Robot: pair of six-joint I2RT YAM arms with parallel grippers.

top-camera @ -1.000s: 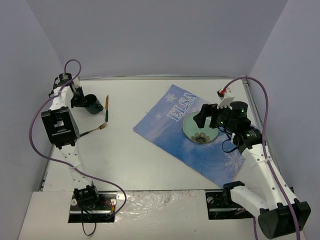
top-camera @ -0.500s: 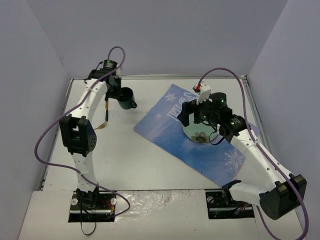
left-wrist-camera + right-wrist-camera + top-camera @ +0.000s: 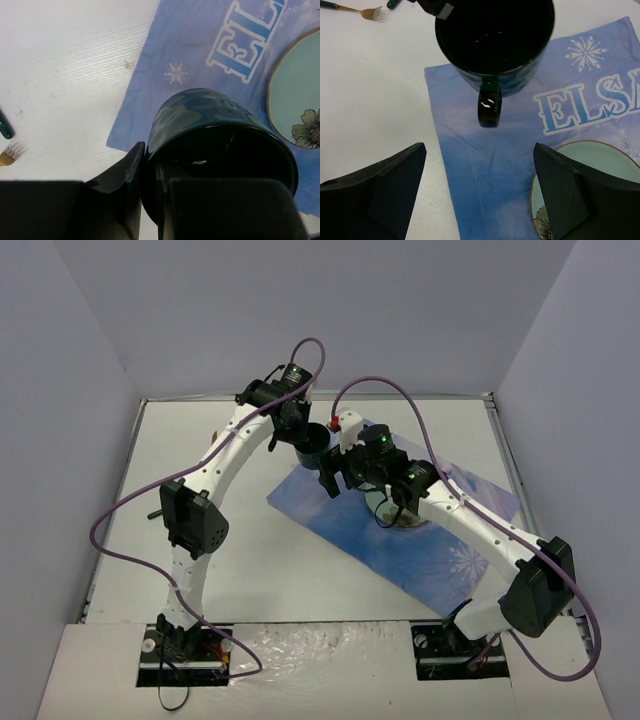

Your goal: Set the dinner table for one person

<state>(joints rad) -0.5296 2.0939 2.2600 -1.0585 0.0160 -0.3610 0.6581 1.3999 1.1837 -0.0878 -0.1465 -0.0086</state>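
Note:
My left gripper (image 3: 300, 433) is shut on the rim of a dark green mug (image 3: 313, 446), one finger inside and one outside (image 3: 127, 165). It holds the mug (image 3: 210, 120) above the far left corner of the blue Elsa placemat (image 3: 340, 525) on the white dinner table (image 3: 250, 550). My right gripper (image 3: 335, 476) is open and empty just in front of the mug (image 3: 495, 45), whose handle (image 3: 489, 107) points toward it. A pale green flowered plate (image 3: 400, 512) lies on the placemat.
A gold fork (image 3: 367, 12) with a green handle and a second green handle (image 3: 395, 4) lie on the table left of the placemat. They are partly hidden by the left arm in the top view. Grey walls enclose the table.
The left arm swung right, carrying the mug from the table's back left to over the placemat's far corner. The right gripper moved left from over the plate toward the mug.

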